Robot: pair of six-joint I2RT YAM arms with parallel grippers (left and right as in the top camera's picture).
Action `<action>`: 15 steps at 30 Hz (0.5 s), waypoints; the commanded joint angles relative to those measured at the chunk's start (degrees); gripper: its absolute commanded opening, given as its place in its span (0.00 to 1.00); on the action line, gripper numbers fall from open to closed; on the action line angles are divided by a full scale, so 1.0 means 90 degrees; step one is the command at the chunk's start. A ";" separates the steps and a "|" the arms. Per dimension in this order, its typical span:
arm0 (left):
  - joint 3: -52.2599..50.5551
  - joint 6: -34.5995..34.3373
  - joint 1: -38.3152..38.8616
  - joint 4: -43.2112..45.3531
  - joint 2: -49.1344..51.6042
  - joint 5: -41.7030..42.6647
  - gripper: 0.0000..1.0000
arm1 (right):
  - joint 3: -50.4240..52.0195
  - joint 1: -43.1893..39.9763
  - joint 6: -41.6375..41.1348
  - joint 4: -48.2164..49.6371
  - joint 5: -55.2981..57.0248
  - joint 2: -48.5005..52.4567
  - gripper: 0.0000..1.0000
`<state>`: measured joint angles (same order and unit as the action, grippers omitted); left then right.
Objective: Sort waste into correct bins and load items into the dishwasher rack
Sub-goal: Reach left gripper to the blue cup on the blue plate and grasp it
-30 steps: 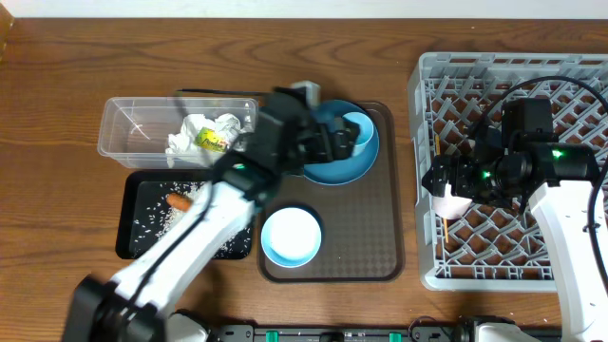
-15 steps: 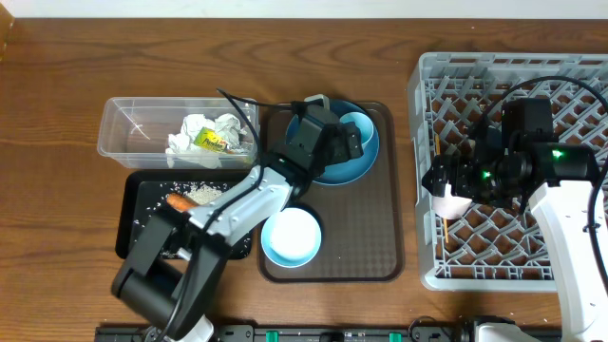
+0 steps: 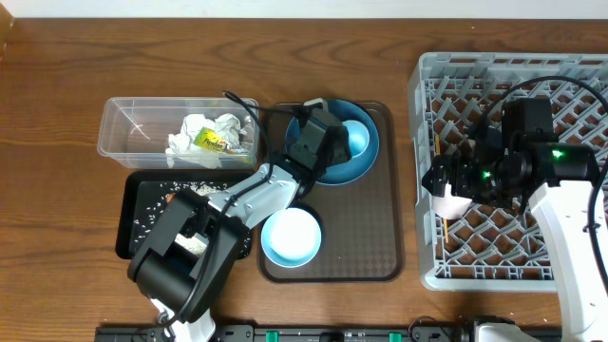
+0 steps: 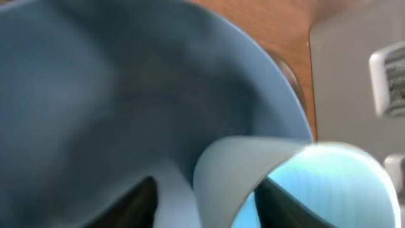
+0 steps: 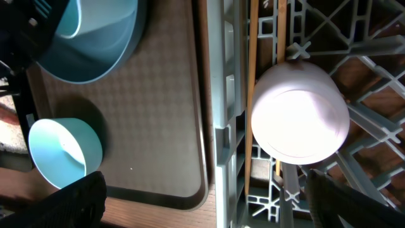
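Note:
The light blue cup (image 3: 357, 136) stands on the blue plate (image 3: 328, 167) at the back of the tray. My left gripper (image 3: 343, 143) straddles the wall of the cup (image 4: 316, 183). One finger (image 4: 142, 202) is outside with a small gap, the other finger (image 4: 281, 206) is inside against the wall. My right gripper (image 3: 446, 190) hangs wide open over the grey rack (image 3: 570, 85), above the upturned pinkish-white cup (image 5: 300, 117). Chopsticks (image 5: 252, 76) lie in the rack beside it. The white bowl (image 3: 291, 236) sits at the tray's front.
The brown tray (image 3: 366, 228) lies between the bins and the rack. The clear tub (image 3: 133, 123) holds paper wads (image 3: 193, 133) and a yellow-green wrapper (image 3: 211, 141). The black bin (image 3: 133, 228) holds rice (image 3: 157, 214); my left arm covers its right side.
My left arm has come down over the plate onto the light blue cup, and its jaws have narrowed around the cup's wall. The right arm has stayed still.

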<state>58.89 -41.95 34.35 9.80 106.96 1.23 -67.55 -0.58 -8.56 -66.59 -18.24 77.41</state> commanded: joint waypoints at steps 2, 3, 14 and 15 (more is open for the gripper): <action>-0.0017 0.0053 0.0002 0.0087 0.0044 -0.0095 0.33 | -0.0114 -0.0017 0.0005 -0.0005 -0.0046 0.0010 0.99; -0.0017 0.0053 0.0002 0.0095 0.0036 -0.0092 0.30 | -0.0114 -0.0017 0.0002 -0.0005 -0.0046 0.0010 0.99; -0.0017 0.0056 -0.0005 -0.0163 -0.0680 -0.0022 0.06 | -0.0114 -0.0017 0.0005 -0.0005 -0.0046 0.0010 0.99; -0.0017 0.0056 -0.0005 -0.0267 -0.0814 -0.0017 0.06 | -0.0114 -0.0017 0.0005 -0.0005 -0.0046 0.0010 0.99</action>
<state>58.83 -41.85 34.35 8.21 104.49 1.30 -67.55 -0.58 -8.56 -66.61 -18.24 77.41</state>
